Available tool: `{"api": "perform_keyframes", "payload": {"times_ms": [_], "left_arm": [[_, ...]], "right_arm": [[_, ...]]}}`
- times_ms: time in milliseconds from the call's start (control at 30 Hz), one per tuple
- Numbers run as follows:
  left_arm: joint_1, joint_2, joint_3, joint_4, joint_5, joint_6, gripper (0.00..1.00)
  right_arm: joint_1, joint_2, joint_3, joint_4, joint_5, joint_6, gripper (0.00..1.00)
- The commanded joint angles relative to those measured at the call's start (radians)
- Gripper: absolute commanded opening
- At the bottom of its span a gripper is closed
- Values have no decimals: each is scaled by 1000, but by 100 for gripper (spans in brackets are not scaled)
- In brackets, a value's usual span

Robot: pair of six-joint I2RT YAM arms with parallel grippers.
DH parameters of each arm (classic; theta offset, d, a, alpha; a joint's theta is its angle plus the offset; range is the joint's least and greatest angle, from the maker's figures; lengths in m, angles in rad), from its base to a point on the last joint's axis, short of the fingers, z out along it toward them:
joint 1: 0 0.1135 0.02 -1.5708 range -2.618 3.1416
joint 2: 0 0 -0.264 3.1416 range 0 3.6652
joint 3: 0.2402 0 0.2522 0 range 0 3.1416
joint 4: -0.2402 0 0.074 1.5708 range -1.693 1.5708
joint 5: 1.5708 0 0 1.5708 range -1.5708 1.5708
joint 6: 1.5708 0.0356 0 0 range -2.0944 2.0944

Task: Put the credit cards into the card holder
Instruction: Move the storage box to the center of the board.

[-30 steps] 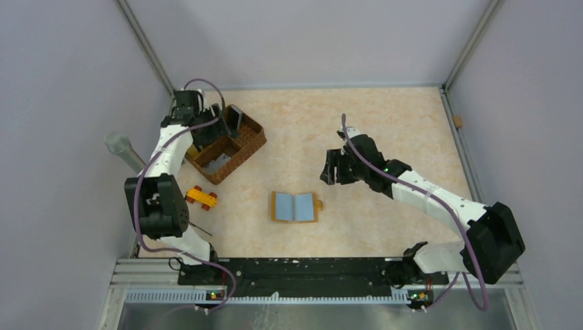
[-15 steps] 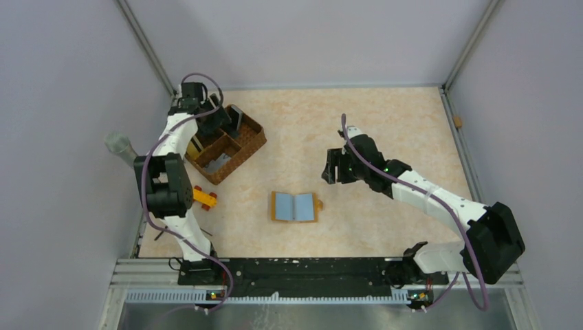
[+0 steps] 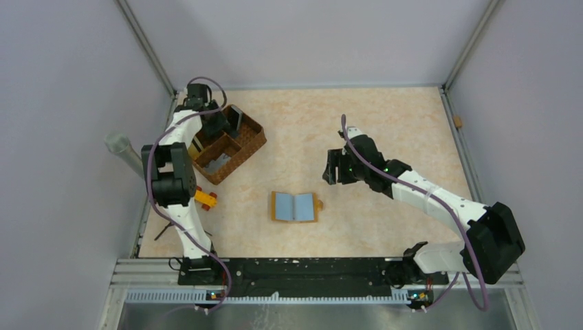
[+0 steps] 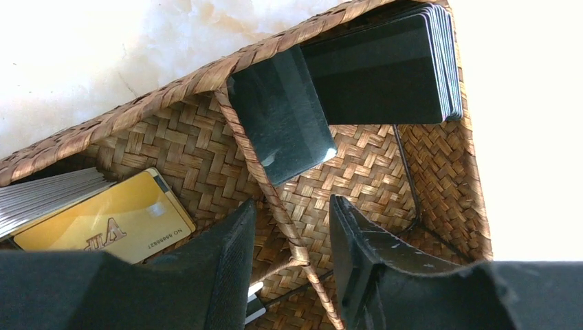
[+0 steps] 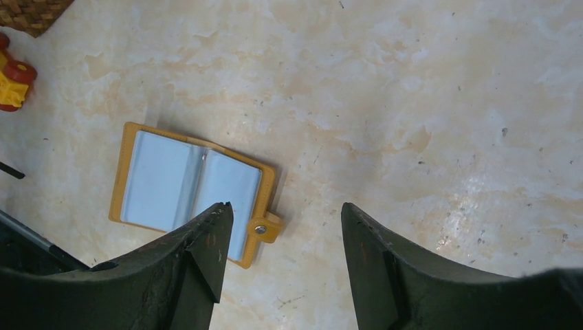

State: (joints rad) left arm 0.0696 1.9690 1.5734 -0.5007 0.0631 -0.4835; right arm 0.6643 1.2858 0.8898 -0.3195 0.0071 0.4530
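Note:
The credit cards lie in a brown woven basket (image 3: 256, 141) at the back left. In the left wrist view a single black card (image 4: 285, 117) leans on the divider, a stack of black cards (image 4: 385, 65) stands behind it, and a gold card (image 4: 110, 220) lies by a grey stack (image 4: 48, 199). My left gripper (image 3: 216, 127) (image 4: 292, 201) is open and empty, its jaws straddling the basket divider (image 4: 275, 199). The card holder (image 3: 295, 206) (image 5: 192, 189) lies open on the table, orange with pale blue sleeves. My right gripper (image 3: 333, 167) (image 5: 285, 206) is open and empty above its stud tab.
An orange-and-red toy block (image 3: 204, 198) (image 5: 10, 82) sits left of the card holder, near the basket. A grey cylinder (image 3: 118, 144) stands at the left wall. A small tan object (image 3: 457, 122) lies at the right edge.
The left arm's links have swung back towards the far left corner, and its gripper has shifted slightly over the basket. The right arm and the card holder have not moved.

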Motion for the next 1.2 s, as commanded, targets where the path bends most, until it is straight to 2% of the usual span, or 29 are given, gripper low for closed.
{"api": "perform_keyframes", "payload": {"times_ms": [0, 100, 433, 767, 1167], "left_arm": [[4, 19, 41, -4, 23, 26, 45], [3, 16, 30, -4, 46, 26, 39], [-9, 10, 0, -13, 123, 47, 30], [-65, -39, -80, 8, 165, 29, 29], [-218, -78, -94, 20, 158, -12, 31]], "right_arm": [[-14, -22, -2, 6, 8, -9, 62], [-14, -22, 1, 7, 5, -7, 62], [-14, -20, -4, 10, -4, 3, 62], [-14, -20, -6, 15, -4, 7, 62], [-14, -40, -25, 14, -1, 7, 62]]}}
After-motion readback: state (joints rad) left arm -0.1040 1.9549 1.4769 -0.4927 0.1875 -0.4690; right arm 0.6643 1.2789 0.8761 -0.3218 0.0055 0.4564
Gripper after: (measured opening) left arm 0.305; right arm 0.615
